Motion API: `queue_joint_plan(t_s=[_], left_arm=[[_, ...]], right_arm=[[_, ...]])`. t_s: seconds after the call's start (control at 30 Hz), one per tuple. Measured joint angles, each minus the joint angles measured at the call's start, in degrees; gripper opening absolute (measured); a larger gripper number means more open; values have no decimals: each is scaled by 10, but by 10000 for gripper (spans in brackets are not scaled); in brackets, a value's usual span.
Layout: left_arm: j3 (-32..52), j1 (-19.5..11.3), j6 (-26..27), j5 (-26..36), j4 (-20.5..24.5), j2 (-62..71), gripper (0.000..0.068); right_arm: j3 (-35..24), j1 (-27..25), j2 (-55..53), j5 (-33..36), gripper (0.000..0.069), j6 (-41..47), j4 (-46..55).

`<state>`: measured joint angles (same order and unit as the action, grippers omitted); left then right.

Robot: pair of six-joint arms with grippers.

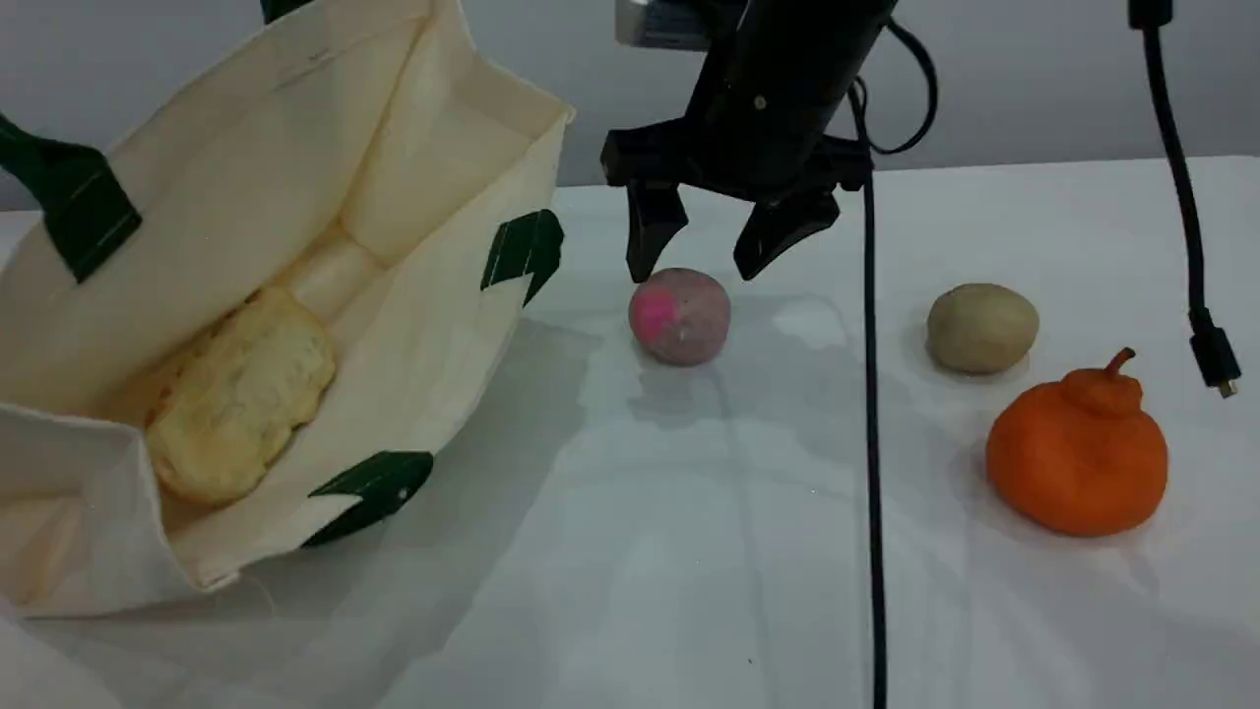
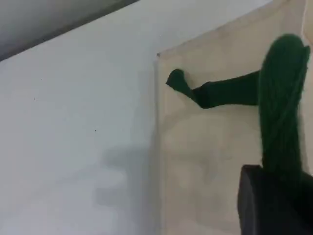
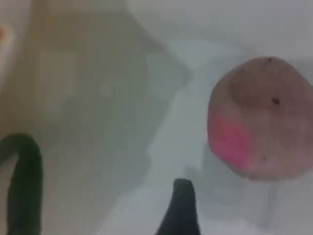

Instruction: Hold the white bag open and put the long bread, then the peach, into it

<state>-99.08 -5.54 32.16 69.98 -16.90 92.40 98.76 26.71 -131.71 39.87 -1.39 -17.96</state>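
Observation:
The white bag [image 1: 295, 177] stands open at the left, its mouth facing the camera. The long bread [image 1: 241, 394] lies inside it, pale speckled side up. In the left wrist view my left gripper [image 2: 274, 196] is shut on the bag's green strap handle [image 2: 281, 112], holding it up; this gripper is out of the scene view. The peach [image 1: 679, 315] rests on the table just right of the bag. My right gripper [image 1: 711, 258] hangs open right above it, one finger on each side, not touching. The right wrist view shows the peach [image 3: 261, 117] beyond one fingertip [image 3: 182, 205].
A beige potato-like lump [image 1: 981, 327] and an orange stemmed fruit [image 1: 1078, 458] sit at the right. A black cable [image 1: 871, 443] hangs across the table right of the peach. Another cable with a plug [image 1: 1216, 359] dangles at the far right.

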Motion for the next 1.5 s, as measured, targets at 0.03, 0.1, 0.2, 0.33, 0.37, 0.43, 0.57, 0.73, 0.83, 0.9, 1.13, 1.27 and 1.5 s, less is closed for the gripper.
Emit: queue_joint_plan(t_s=[0.03, 0.1, 0.2, 0.33, 0.37, 0.43, 0.57, 0.73, 0.83, 0.9, 1.13, 1.27, 1.5], left_arm=[[0, 0, 0, 0, -2, 0, 97], [0, 0, 0, 0, -2, 0, 97], [0, 0, 0, 0, -2, 0, 97], [0, 0, 5, 0, -21, 0, 97], [0, 0, 5, 0, -26, 0, 97], [0, 0, 7, 0, -30, 0, 97], [0, 0, 8, 0, -30, 0, 97], [0, 0, 8, 0, -30, 0, 97], [0, 0, 8, 0, -30, 0, 97], [0, 0, 8, 0, -30, 0, 97], [0, 0, 8, 0, -30, 0, 97], [0, 0, 8, 0, -29, 0, 97], [0, 0, 8, 0, -29, 0, 97]], right_arm=[[5, 1, -7, 0, 578, 0, 0], [16, 1, -20, 0, 578, 0, 0], [31, 1, -38, -1, 578, 0, 1], [51, 1, -59, -6, 578, -1, 2], [56, 1, -64, -6, 578, -1, 2], [60, 1, -70, -8, 578, -1, 3], [61, 1, -74, -9, 561, -1, 13], [61, 1, -74, -10, 437, -2, 20], [61, 1, -75, -9, 311, -2, 33], [61, 1, -80, -6, 227, -2, 35], [62, 1, -87, -1, 36, -3, 49], [78, 1, -88, 21, 32, 1, 63], [133, 1, -90, 90, 22, 42, 118]])
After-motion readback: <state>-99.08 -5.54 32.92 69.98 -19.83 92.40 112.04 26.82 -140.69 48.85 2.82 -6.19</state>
